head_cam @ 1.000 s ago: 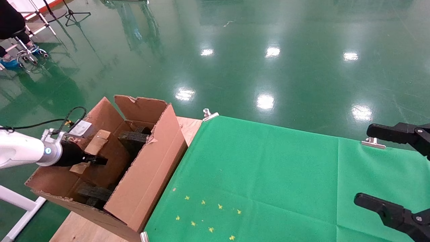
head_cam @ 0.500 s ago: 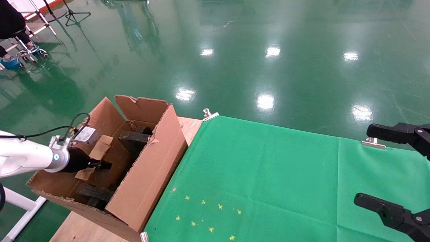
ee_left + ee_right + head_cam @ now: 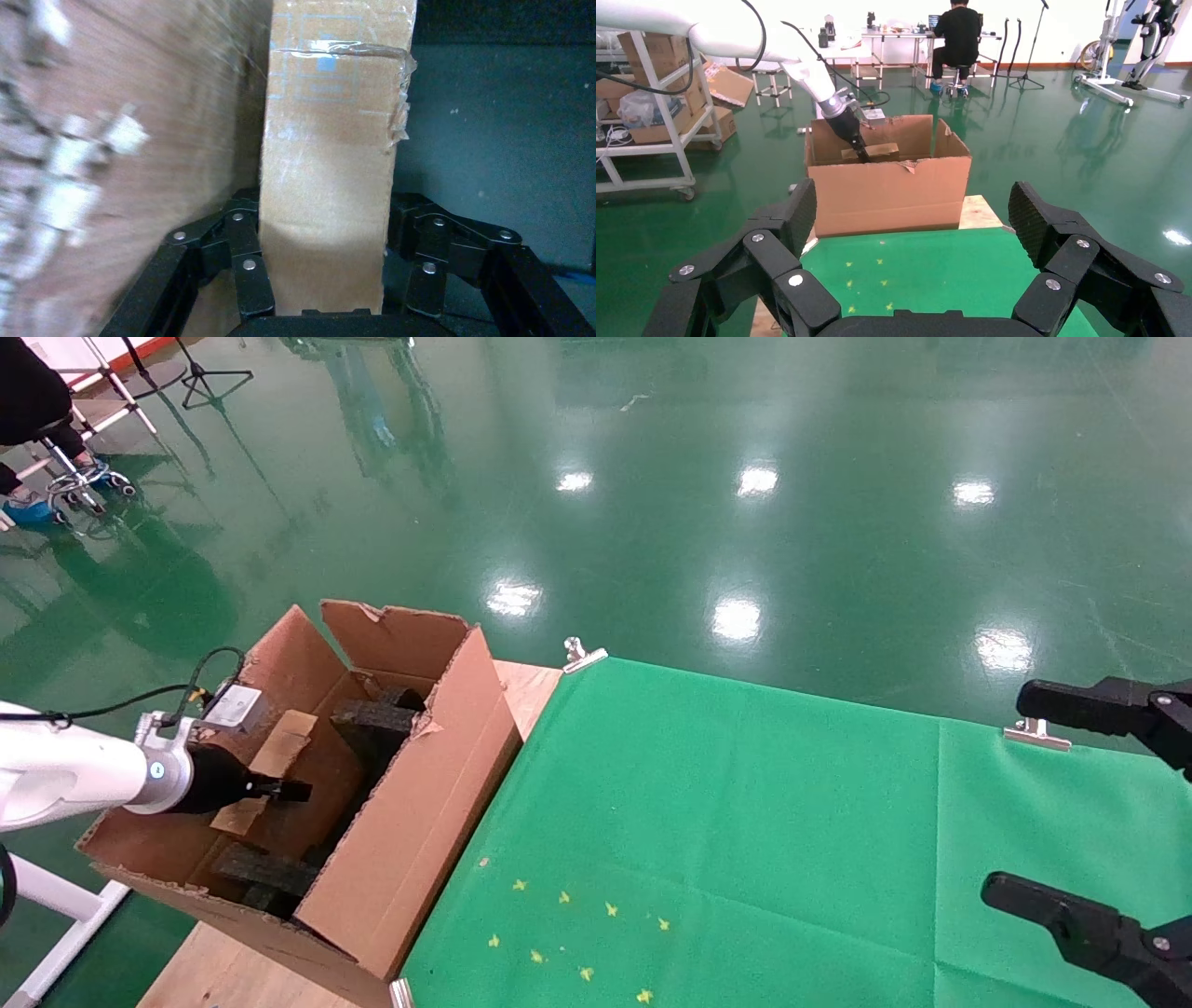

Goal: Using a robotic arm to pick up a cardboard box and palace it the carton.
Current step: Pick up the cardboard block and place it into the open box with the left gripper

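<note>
The white robotic arm reaches from the left into the carton, a long brown box with ragged flaps at the table's left end. My left gripper is starting to open on the cardboard box, a small taped brown block, inside the carton above the black foam. In the left wrist view the cardboard box stands between both fingers of the left gripper, beside the carton's inner wall. My right gripper hangs open and empty at the far right; the right wrist view shows this right gripper facing the carton.
A green cloth covers the table, held by metal clips at its far edge. Black foam inserts sit inside the carton. Bare wood shows beside the carton. A white frame leg stands at the lower left.
The left gripper has begun to open on the cardboard box inside the carton. The right arm has not moved.
</note>
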Available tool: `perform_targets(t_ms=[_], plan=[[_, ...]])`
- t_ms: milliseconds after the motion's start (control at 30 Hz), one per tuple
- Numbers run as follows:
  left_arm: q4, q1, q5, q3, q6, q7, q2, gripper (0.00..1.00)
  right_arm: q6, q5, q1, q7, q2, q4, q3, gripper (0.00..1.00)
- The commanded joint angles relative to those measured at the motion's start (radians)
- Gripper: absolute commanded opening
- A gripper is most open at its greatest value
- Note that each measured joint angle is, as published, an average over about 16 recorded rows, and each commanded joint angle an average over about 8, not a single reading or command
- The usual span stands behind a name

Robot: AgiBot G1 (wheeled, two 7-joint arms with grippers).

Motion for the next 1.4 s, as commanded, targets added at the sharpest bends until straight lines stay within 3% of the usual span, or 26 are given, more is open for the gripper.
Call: perform_targets(t_ms=[33,800,1200,1400], plan=[[-0.001,-0.005,0.003,0.002,0.002,-0.001,-0.001,1.00,0.000,0.000,0.000,0.000,0.000,0.000,0.000,1.00],[0.021,-0.088,0.011,0.008,0.081,-0.018,-0.020,1.00,0.000,0.000,0.000,0.000,0.000,0.000,0.000,1.00],[0.013,-0.254,-0.144,-0.102,0.341,-0.025,-0.121,1.00,0.000,0.000,0.000,0.000,0.000,0.000,0.000,1.00],[0.038,-0.331,-0.247,-0.177,0.550,-0.046,-0.174,1.00,0.000,0.000,0.000,0.000,0.000,0.000,0.000,1.00]])
